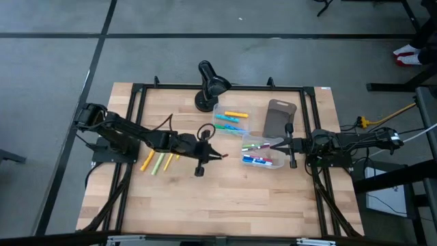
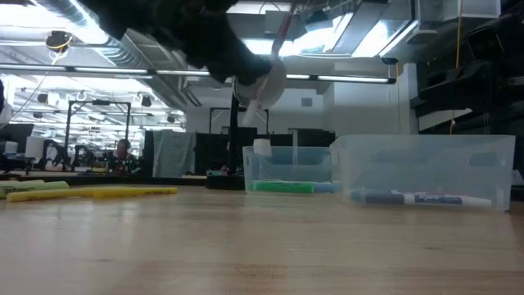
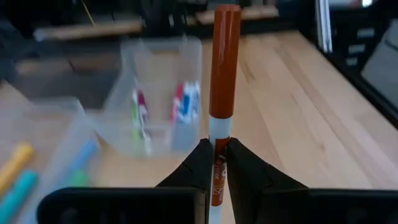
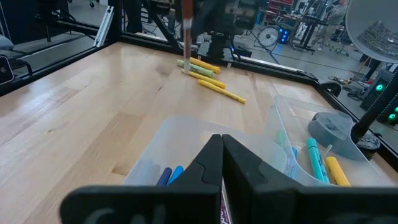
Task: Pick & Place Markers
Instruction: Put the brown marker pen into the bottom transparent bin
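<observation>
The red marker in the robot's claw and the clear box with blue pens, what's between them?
Only bare wooden table lies between the red marker and the clear plastic bin, seen in the high view.

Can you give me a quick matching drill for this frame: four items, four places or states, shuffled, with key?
Items:
1. red marker
2. yellow markers
3. right gripper
4. lamp

Places or states:
A. loose on the table, by the left arm
B. at the table's far edge
C. clamped in the left gripper
D. shut, at the near bin

Pairs: 1-C, 2-A, 3-D, 4-B
</observation>
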